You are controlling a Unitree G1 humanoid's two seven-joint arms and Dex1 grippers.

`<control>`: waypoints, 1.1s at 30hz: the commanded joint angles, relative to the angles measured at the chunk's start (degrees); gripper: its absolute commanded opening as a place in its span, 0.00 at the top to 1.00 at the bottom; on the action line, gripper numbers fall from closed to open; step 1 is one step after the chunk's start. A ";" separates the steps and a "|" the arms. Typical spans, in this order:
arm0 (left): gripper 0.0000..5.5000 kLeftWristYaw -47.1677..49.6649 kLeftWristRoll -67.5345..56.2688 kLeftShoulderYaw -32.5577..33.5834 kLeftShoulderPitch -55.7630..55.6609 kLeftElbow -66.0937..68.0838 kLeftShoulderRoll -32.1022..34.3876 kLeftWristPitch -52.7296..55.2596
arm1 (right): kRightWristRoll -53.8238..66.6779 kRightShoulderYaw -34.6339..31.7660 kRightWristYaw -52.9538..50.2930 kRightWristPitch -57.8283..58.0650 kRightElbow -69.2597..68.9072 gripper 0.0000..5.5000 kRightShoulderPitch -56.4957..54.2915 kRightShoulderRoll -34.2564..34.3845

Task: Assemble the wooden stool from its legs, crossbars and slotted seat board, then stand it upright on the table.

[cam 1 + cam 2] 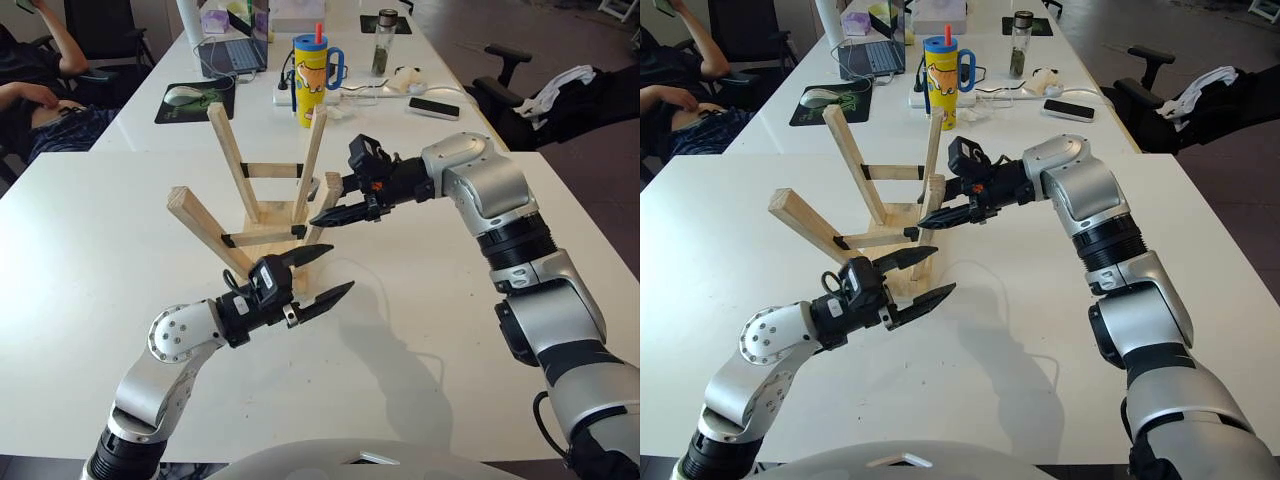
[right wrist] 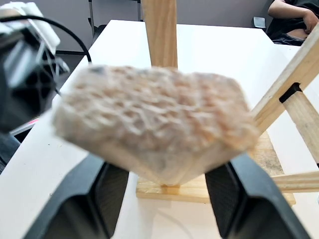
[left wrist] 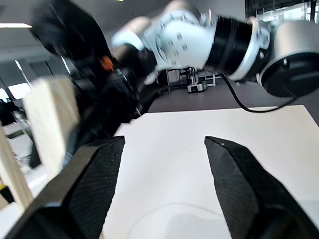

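1. Stool, apparently assembled, rests upside down mid-surface: seat board flat on the white surface, four legs splayed upward, crossbars bridging them.
2. Bare, light softwood, it should handle stiff and not slippery. The slotted joints are probably the weak point, so lifting by a single leg risks levering one loose.
3. Best hold, by this view: two legs low down near the seat board, or the board's edges, then turn it over.
4. Right pincer sits at the top end of the near right leg; whether it grips cannot be told.
5. Left pincer hovers spread and empty, just in front of the stool.
6. Beyond stands a yellow mug.
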 commanded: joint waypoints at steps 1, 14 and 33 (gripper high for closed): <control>0.57 3.67 7.15 3.53 -1.36 -2.43 1.89 -5.29 | -3.03 4.08 -2.00 6.43 -0.41 0.62 8.53 -1.44; 0.94 20.39 55.66 -2.43 -19.88 12.52 7.92 -6.05 | -1.80 5.30 -6.14 9.30 -1.99 0.62 9.57 0.47; 1.00 16.19 58.54 -11.68 -11.64 22.52 -2.60 -3.25 | -2.58 7.46 -5.83 8.38 0.68 0.62 7.83 2.30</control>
